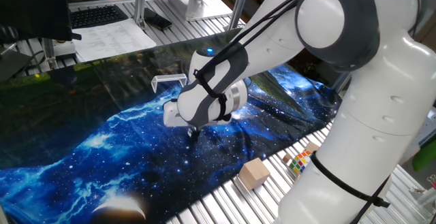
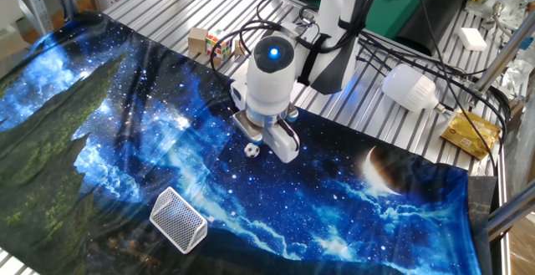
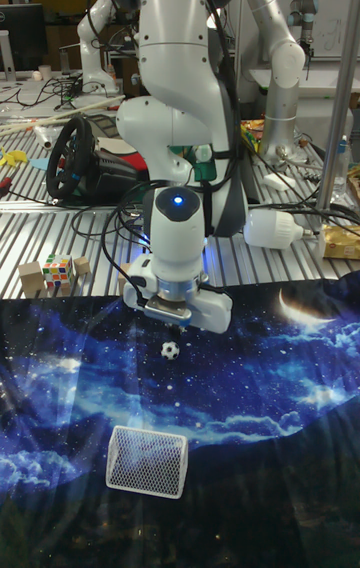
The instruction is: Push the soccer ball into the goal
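Ball [image 2: 252,150] sits on the blue cloth [image 2: 351,208] just beside the gripper [image 2: 266,138], well apart from the goal [image 2: 178,220]. Nearly the whole push remains, I'd judge. Jaws: clenched, holding nothing.

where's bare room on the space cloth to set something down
Free patches: the cloth right of the pincer, around the printed moon, and the wide left stretch toward the dark green end. Crowded: the lane from the pincer past the soccer ball to the goal, and the metal slats by the wooden block and puzzle cube.
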Controlling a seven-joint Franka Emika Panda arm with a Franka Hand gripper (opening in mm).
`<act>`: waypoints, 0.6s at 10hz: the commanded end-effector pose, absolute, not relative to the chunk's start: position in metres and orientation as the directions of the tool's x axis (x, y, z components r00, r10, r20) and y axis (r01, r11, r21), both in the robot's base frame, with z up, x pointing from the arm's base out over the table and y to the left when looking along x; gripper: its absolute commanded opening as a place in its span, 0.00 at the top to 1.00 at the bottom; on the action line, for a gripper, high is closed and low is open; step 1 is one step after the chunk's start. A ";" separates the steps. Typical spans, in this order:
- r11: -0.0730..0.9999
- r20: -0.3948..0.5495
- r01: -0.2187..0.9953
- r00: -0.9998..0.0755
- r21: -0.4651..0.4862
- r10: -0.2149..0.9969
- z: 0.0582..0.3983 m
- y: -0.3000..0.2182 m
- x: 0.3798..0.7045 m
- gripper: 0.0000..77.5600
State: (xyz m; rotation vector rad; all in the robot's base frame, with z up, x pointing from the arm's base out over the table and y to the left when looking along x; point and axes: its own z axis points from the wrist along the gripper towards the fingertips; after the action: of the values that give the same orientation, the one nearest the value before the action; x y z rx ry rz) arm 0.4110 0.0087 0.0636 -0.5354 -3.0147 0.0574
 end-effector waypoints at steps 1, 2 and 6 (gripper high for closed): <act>0.936 0.041 0.346 -0.936 -0.056 0.349 0.066 0.010 0.423 1.00; 0.936 0.040 0.348 -0.936 -0.059 0.351 0.067 0.011 0.425 1.00; 0.942 0.026 0.326 -0.944 -0.078 0.329 0.074 0.009 0.445 1.00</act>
State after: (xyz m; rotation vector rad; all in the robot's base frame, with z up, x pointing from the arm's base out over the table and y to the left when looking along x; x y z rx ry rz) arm 0.4376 0.0118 0.0711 -0.5430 -3.0469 0.0978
